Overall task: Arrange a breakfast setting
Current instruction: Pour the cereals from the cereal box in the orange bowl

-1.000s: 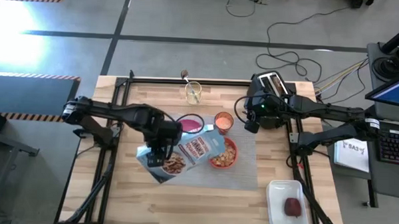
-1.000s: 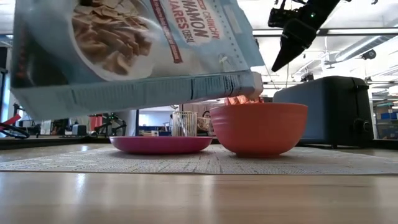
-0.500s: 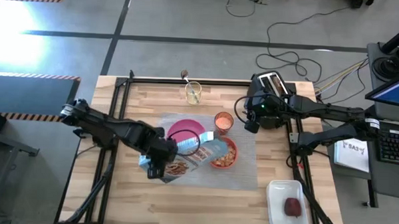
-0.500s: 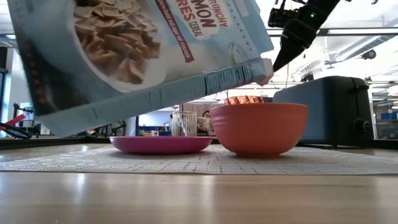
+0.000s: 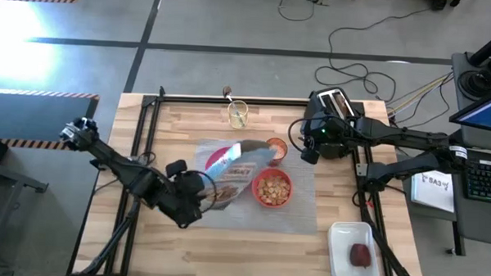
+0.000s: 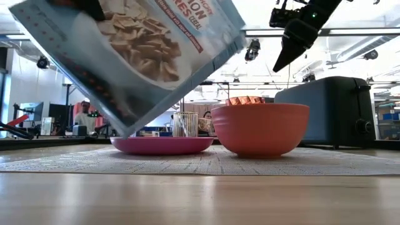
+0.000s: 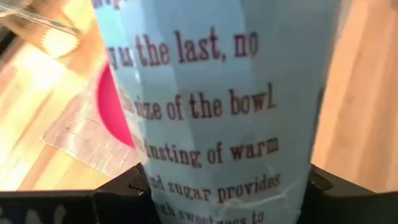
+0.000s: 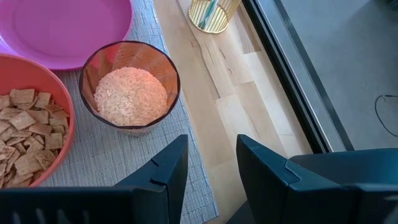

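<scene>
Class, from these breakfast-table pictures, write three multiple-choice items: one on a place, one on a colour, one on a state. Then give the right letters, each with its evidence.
1. Where does the small cup stand?
A. on the placemat
B. on the white tray
C. inside the toaster

2. What colour is the plate?
A. green
B. pink
C. white

3. What is the state of the bowl?
A. empty
B. upside down
C. filled with cereal squares

Key: 1 A, woven mat lies under it in the right wrist view. 2 B, pink in every view. 3 C, squares fill it, seen from above.
</scene>
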`<state>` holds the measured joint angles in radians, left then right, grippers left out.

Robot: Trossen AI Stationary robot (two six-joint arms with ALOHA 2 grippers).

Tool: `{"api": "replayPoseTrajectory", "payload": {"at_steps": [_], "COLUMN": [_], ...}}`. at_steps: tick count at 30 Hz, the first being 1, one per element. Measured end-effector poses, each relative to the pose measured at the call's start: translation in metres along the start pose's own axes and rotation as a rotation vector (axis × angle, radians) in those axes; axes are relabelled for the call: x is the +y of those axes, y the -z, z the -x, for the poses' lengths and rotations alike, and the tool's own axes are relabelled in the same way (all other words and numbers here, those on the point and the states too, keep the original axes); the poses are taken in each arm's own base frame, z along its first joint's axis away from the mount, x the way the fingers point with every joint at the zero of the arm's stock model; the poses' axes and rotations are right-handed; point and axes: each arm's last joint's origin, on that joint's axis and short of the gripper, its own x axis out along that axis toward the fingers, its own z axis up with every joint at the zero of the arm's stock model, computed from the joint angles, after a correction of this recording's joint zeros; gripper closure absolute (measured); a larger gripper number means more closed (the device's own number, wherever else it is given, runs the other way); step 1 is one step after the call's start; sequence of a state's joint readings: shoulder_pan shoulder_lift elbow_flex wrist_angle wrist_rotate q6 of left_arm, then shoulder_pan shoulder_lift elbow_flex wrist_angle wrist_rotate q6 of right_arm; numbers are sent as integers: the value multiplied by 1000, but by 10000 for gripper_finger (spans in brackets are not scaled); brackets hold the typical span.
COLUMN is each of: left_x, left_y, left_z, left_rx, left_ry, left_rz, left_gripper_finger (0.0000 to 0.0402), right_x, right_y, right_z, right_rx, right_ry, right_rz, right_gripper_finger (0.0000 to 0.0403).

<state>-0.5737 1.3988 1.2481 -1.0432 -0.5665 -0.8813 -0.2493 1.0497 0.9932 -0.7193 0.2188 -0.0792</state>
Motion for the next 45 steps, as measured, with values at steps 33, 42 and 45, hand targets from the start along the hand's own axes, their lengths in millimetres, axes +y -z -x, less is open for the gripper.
{"api": "replayPoseTrajectory", "payload": {"at_steps": [33, 42, 45], "left_x": [1, -8, -10], "left_y": [81, 95, 99], "left_z": [14, 19, 22], "left_rx": [-101, -44, 14], "left_ry": [-67, -26, -2], "left_rz": [185, 268, 301], "left_gripper_finger": [219, 221, 221], "right_x": [0, 0, 0], "right_y": [0, 0, 0], "right_z": [0, 0, 0], "right_rx": [0, 0, 0], "right_ry": [0, 0, 0], "right_rz": [1, 0, 1], "right_gripper_finger": [275, 275, 275]}}
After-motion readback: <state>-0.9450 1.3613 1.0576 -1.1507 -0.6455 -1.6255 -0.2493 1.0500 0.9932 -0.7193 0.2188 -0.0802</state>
